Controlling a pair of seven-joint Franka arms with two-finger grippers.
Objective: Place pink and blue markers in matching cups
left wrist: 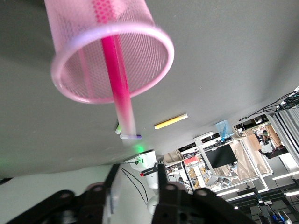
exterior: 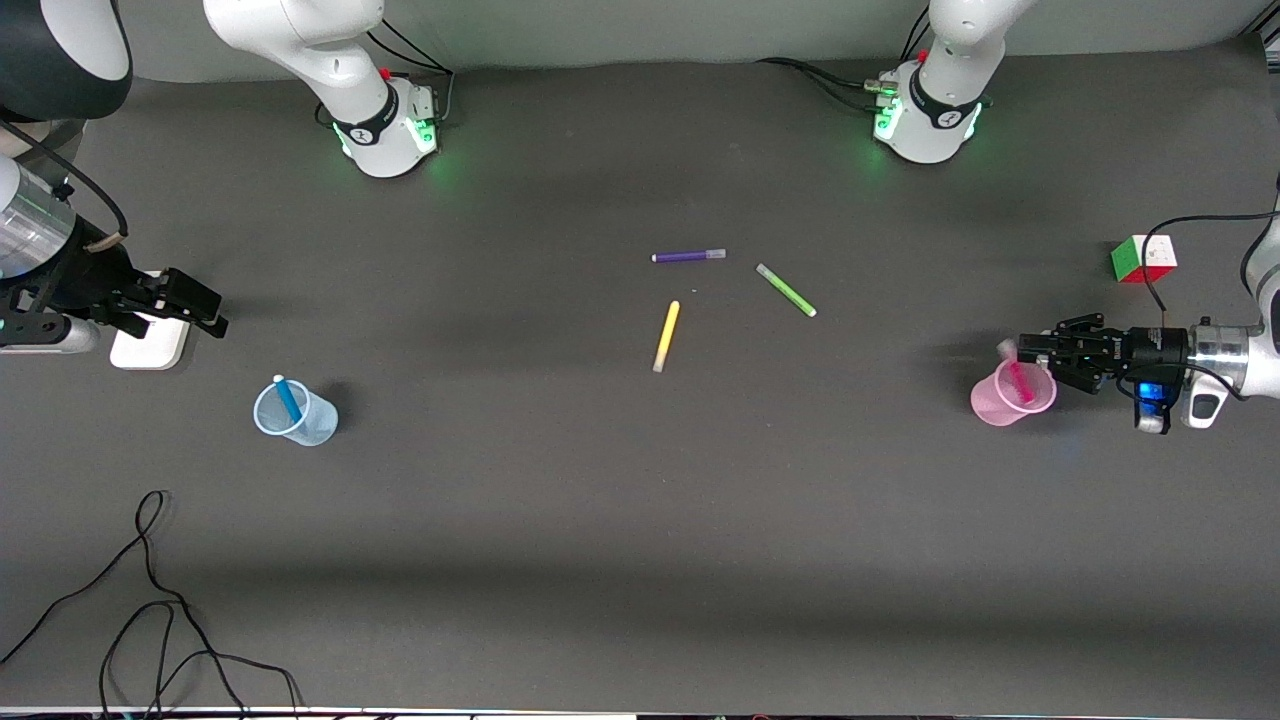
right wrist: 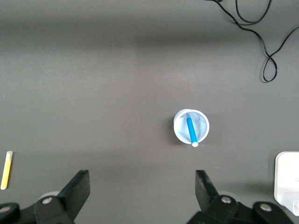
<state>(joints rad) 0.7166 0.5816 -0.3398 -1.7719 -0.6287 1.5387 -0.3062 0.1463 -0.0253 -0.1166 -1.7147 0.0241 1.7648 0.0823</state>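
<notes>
The pink marker (exterior: 1019, 381) stands inside the pink cup (exterior: 1000, 405), leaning on the rim, with its pale cap sticking up over the edge. In the left wrist view the pink marker (left wrist: 117, 79) runs from the bottom of the pink cup (left wrist: 145, 65) out past its rim. This cup sits toward the left arm's end of the table. The blue marker (exterior: 288, 397) stands in the blue cup (exterior: 312, 420) the same way, toward the right arm's end of the table. The right wrist view looks down on the blue cup (right wrist: 202, 127) with the blue marker (right wrist: 190, 131) inside it.

So both markers look to be in their matching cups, and the job seems to be at its last step. The next move probably just calls for the left arm to pull away from the pink cup without bumping it, since the cup is light and could tip.

The left gripper (exterior: 1030, 352) is beside the pink cup's rim, with the arm stretched out low and flat. Its fingers are spread apart, and they hold nothing. The right gripper (exterior: 205, 308) waits over the white block (exterior: 150, 345), well apart from the blue cup. Its fingers (right wrist: 77, 189) are wide apart and hold nothing too.

The purple marker (exterior: 688, 256), the yellow marker (exterior: 666, 336) and the green marker (exterior: 786, 290) lie flat in the middle of the table. A colour cube (exterior: 1143, 259) sits near the left arm.
</notes>
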